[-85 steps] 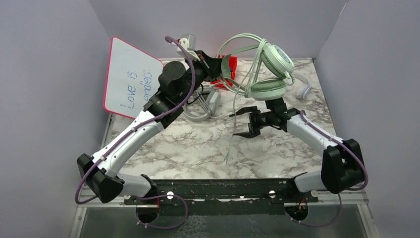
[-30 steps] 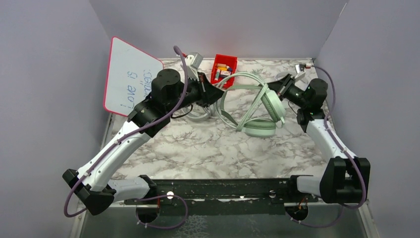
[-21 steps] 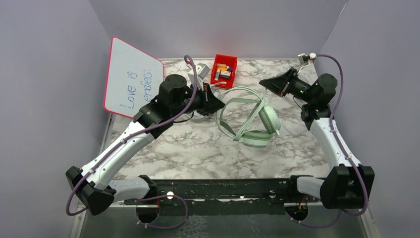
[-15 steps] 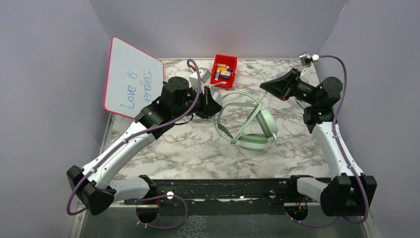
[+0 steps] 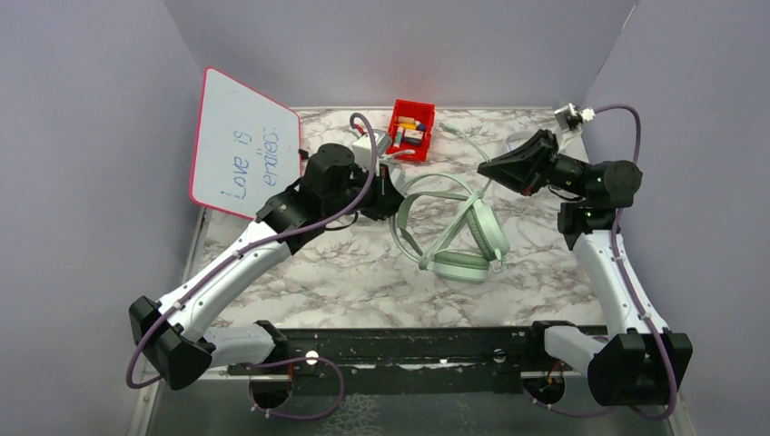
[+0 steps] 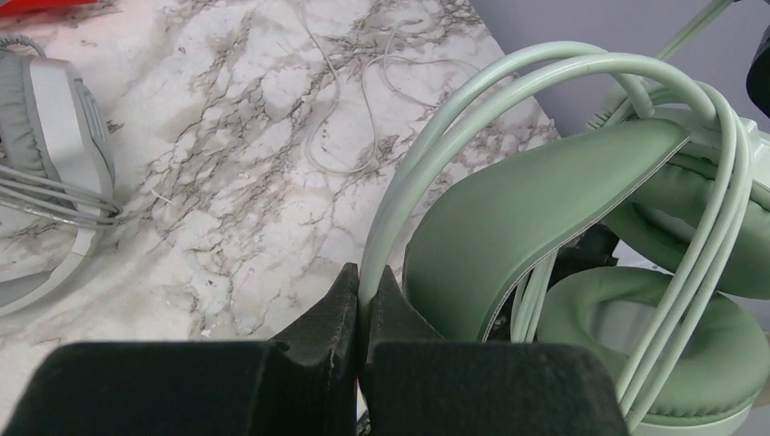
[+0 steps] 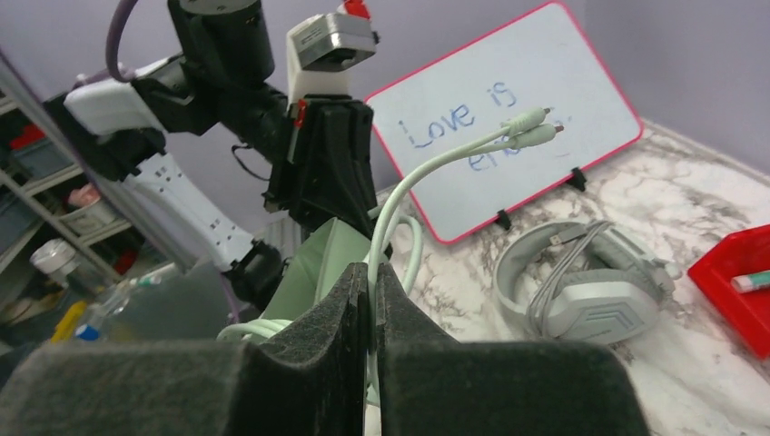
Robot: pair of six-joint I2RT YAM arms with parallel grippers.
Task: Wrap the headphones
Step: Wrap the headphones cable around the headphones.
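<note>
the left jaws are shut tight on the thin double-tube outer frame, which arches over the padded band of the mint-green headset [image 6: 536, 218]. the right jaws are likewise closed on the pale green cable [image 7: 390, 195] near its end, and two plugs [image 7: 534, 127] are seen jutting past them. the mint-green headset is held between the two arms over the middle of the counter [image 5: 345, 272]; whether it rests there cannot be told. the grey-white headset [image 7: 581, 286] is laid on the counter in front of the whiteboard [image 5: 241, 145], and a red bin [image 5: 410, 127] is set at the far edge.
</note>
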